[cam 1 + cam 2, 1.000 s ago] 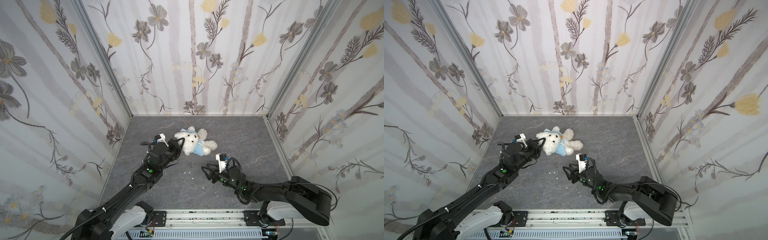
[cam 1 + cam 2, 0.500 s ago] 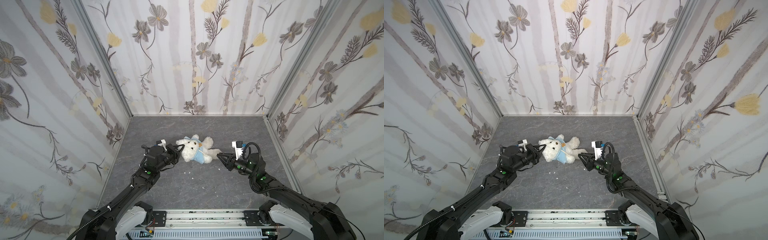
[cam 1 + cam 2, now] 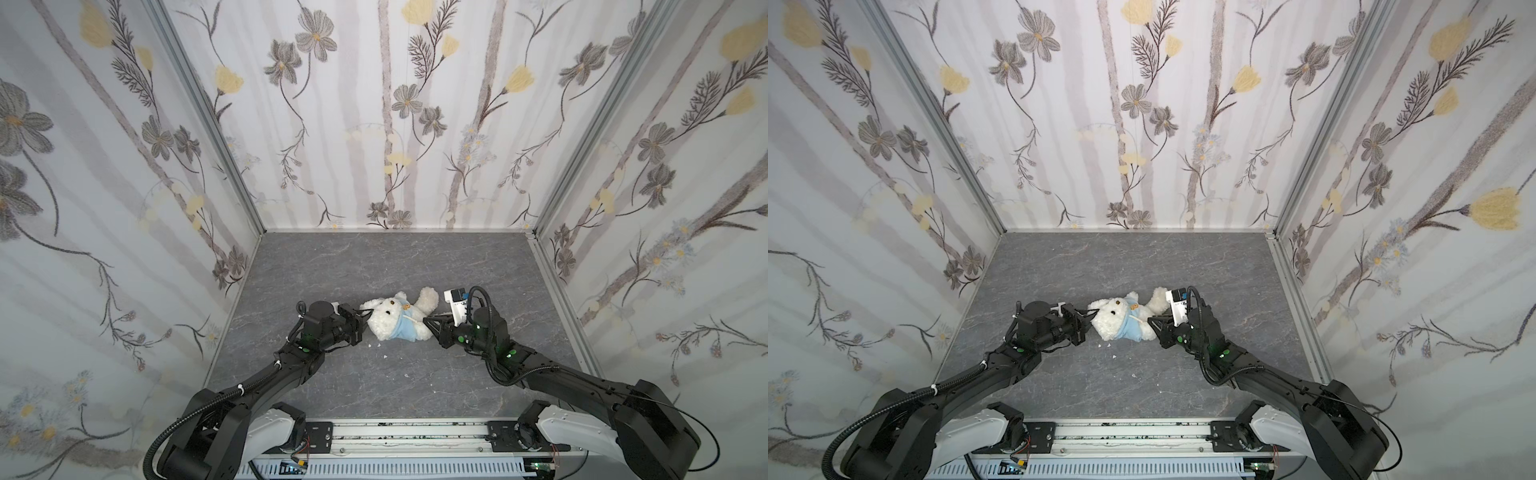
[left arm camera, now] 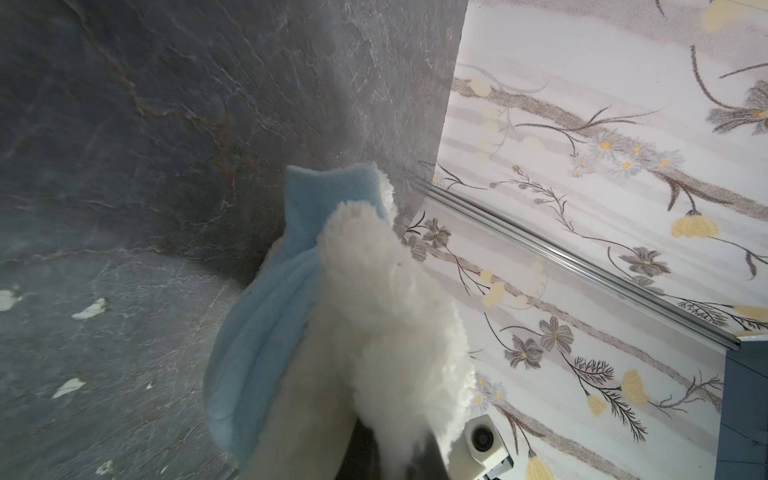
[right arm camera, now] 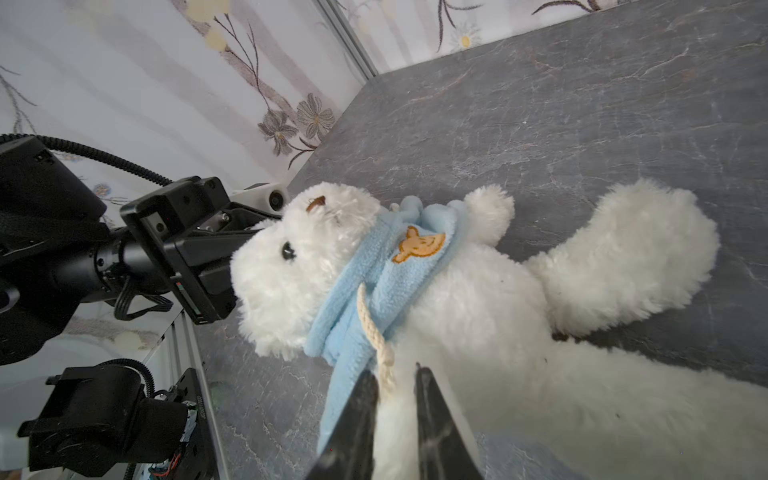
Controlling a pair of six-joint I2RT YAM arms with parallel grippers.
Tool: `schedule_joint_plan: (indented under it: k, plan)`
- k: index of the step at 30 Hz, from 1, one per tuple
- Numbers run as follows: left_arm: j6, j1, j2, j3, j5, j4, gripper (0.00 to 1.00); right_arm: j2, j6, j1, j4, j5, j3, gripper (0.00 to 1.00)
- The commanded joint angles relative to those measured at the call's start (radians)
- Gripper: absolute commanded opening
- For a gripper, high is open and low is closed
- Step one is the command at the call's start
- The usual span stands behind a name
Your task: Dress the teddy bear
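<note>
Teddy bear [image 3: 384, 320] lies face up on the bench [image 3: 374, 257], stretched between the two end effectors. Its head sits in the tips of the left end effector [image 3: 363, 316], which is clamped on the fur. Just ahead of the right end effector [image 5: 397, 370], the fingers are closing on the drawstring [image 5: 374, 328] beside the hoodie [image 5: 374, 266], which is bunched at the neck. The hem probably needs drawing toward the legs: catch fleece rather than cord alone, and pull low while the left anchors.
</note>
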Motion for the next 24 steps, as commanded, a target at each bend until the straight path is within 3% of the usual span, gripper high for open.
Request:
schedule_joint_plan:
  k: [1,5,7,14,20,24]
  plan:
    - [-0.030,0.002,-0.013,-0.013,-0.004,0.063,0.00,-0.060,-0.003,0.049,-0.018,0.036,-0.025,0.20]
    - [-0.076,0.001,-0.035,-0.036,-0.046,0.064,0.00,-0.244,-0.035,0.141,0.004,0.199,-0.193,0.17]
    - [-0.102,0.002,-0.043,-0.046,-0.058,0.066,0.00,-0.229,-0.060,0.209,0.091,0.270,-0.241,0.15]
    - [-0.137,0.003,-0.050,-0.047,-0.056,0.075,0.00,0.226,-0.193,0.373,0.615,0.432,-0.223,0.15]
    - [-0.130,0.002,-0.028,-0.034,-0.033,0.076,0.00,0.632,-0.250,0.377,1.158,0.517,-0.182,0.15]
    - [-0.122,0.002,-0.034,-0.029,-0.028,0.077,0.00,0.782,-0.266,0.376,1.326,0.607,-0.174,0.14]
